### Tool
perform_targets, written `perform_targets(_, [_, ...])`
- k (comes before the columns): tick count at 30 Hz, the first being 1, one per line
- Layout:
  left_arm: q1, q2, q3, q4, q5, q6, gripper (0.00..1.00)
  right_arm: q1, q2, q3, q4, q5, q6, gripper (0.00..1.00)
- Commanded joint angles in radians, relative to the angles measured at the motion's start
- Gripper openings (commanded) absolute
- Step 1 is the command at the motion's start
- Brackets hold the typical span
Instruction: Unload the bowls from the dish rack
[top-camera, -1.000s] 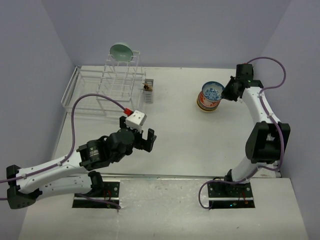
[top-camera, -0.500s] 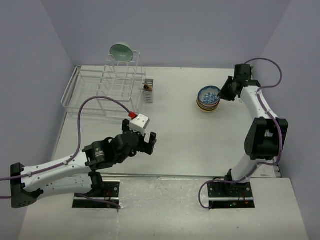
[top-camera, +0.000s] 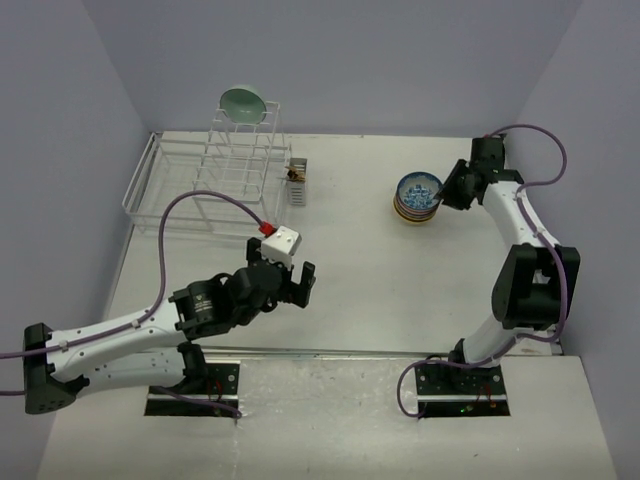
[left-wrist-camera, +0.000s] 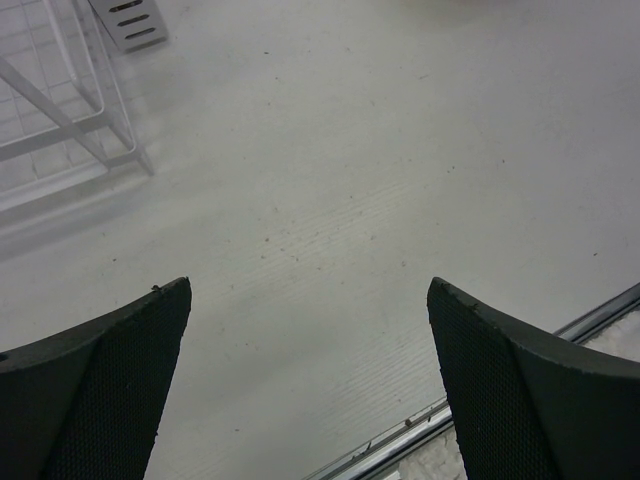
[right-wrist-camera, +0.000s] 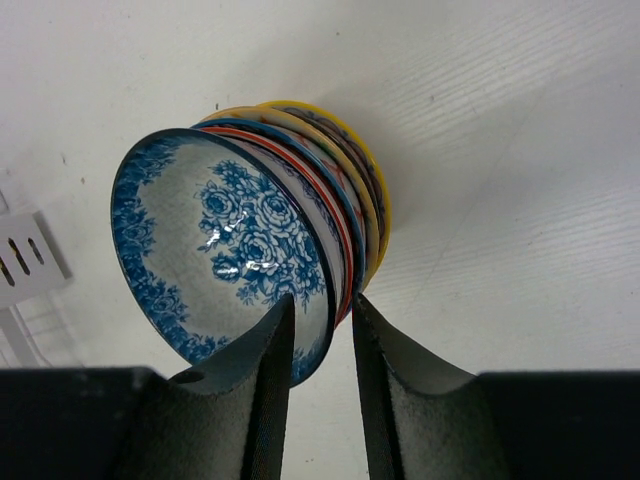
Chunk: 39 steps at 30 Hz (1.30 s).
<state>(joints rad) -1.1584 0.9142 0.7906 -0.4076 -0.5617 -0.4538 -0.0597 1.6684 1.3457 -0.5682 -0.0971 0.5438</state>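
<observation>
In the right wrist view, tool (right-wrist-camera: 320, 345) releases blue-patterned bowl (right-wrist-camera: 225, 260).

The scene is enclosed by plain pale lavender walls (top-camera: 330, 60) on three sides, which meet at the far corners. The space between them is filled by a white table (top-camera: 380, 270), faintly scuffed and speckled. A metal rail (top-camera: 340, 352) is set along its near edge. The light is even and soft.

Dish rack (left-wrist-camera: 60, 120) cut off
</observation>
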Motion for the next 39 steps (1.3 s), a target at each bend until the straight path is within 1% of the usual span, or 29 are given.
perform_targets(1, [0.012, 0.020, 0.058, 0.007, -0.035, -0.028, 1.00, -0.012, -0.029, 0.001, 0.030, -0.013, 0.007, 0.31])
perform_targets(4, [0.035, 0.057, 0.094, -0.005, -0.032, -0.037, 1.00, -0.017, -0.015, -0.005, 0.033, -0.024, 0.007, 0.31])
perform_targets(6, [0.074, 0.072, 0.131, -0.020, -0.038, -0.069, 1.00, -0.017, -0.022, -0.020, 0.036, -0.026, 0.011, 0.27])
perform_targets(7, [0.094, 0.086, 0.145, -0.036, -0.038, -0.080, 1.00, -0.015, -0.038, -0.026, 0.050, -0.026, 0.015, 0.19])
perform_targets(10, [0.169, 0.100, 0.191, -0.034, -0.009, -0.108, 1.00, -0.020, -0.041, -0.026, 0.054, -0.033, 0.015, 0.09])
perform_targets(11, [0.198, 0.101, 0.200, -0.030, 0.005, -0.111, 1.00, -0.022, -0.038, -0.023, 0.051, -0.035, 0.015, 0.07])
perform_targets(13, [0.210, 0.112, 0.236, -0.022, 0.005, -0.109, 1.00, -0.022, -0.027, -0.017, 0.051, -0.038, 0.012, 0.05])
perform_targets(17, [0.215, 0.141, 0.312, -0.022, 0.002, -0.092, 1.00, -0.025, -0.009, -0.014, 0.053, -0.055, 0.008, 0.04])
perform_targets(18, [0.215, 0.147, 0.328, -0.025, 0.002, -0.088, 1.00, -0.026, -0.009, -0.014, 0.050, -0.056, 0.008, 0.06])
perform_targets(20, [0.221, 0.163, 0.370, -0.025, -0.016, -0.086, 1.00, -0.025, -0.019, -0.014, 0.051, -0.059, 0.011, 0.14])
perform_targets(21, [0.223, 0.167, 0.386, -0.026, -0.027, -0.089, 1.00, -0.025, -0.024, -0.007, 0.050, -0.061, 0.012, 0.26])
perform_targets(22, [0.235, 0.178, 0.415, -0.022, -0.049, -0.092, 1.00, -0.025, -0.032, 0.000, 0.036, -0.059, 0.008, 0.30])
perform_targets(24, [0.258, 0.186, 0.452, -0.022, -0.061, -0.114, 1.00, -0.026, -0.067, 0.015, 0.025, -0.064, 0.011, 0.33])
perform_targets(25, [0.273, 0.199, 0.473, -0.025, -0.060, -0.124, 1.00, -0.026, -0.085, 0.021, 0.013, -0.066, 0.012, 0.37])
perform_targets(26, [0.319, 0.206, 0.520, -0.020, -0.034, -0.146, 1.00, -0.026, -0.104, 0.026, 0.005, -0.067, 0.012, 0.38])
perform_targets(28, [0.391, 0.224, 0.564, 0.004, 0.031, -0.170, 1.00, -0.025, -0.166, 0.044, -0.013, -0.067, 0.010, 0.40])
perform_targets(29, [0.473, 0.236, 0.585, 0.015, 0.122, -0.202, 1.00, -0.026, -0.186, 0.050, -0.022, -0.070, 0.008, 0.41])
perform_targets(31, [0.551, 0.277, 0.651, 0.056, 0.201, -0.238, 1.00, -0.026, -0.248, 0.075, -0.053, -0.093, 0.001, 0.43])
perform_targets(32, [0.616, 0.297, 0.692, 0.073, 0.270, -0.267, 1.00, -0.025, -0.272, 0.076, -0.055, -0.114, -0.005, 0.45])
perform_targets(33, [0.647, 0.346, 0.717, 0.081, 0.301, -0.295, 1.00, -0.025, -0.298, 0.063, -0.049, -0.165, -0.007, 0.45])
perform_targets(34, [0.717, 0.371, 0.743, 0.084, 0.336, -0.318, 1.00, -0.025, -0.352, 0.052, -0.044, -0.188, -0.008, 0.46])
perform_targets(35, [0.753, 0.399, 0.768, 0.082, 0.411, -0.380, 1.00, -0.026, -0.378, 0.041, -0.039, -0.213, -0.010, 0.48])
perform_targets(36, [0.817, 0.446, 0.803, 0.084, 0.474, -0.452, 1.00, -0.025, -0.430, 0.017, -0.036, -0.249, -0.013, 0.49])
perform_targets(38, [0.868, 0.478, 0.808, 0.116, 0.517, -0.528, 1.00, -0.025, -0.476, -0.009, -0.029, -0.294, -0.016, 0.51])
perform_targets(39, [0.888, 0.500, 0.794, 0.172, 0.529, -0.560, 1.00, -0.025, -0.496, -0.035, -0.021, -0.315, -0.018, 0.51])
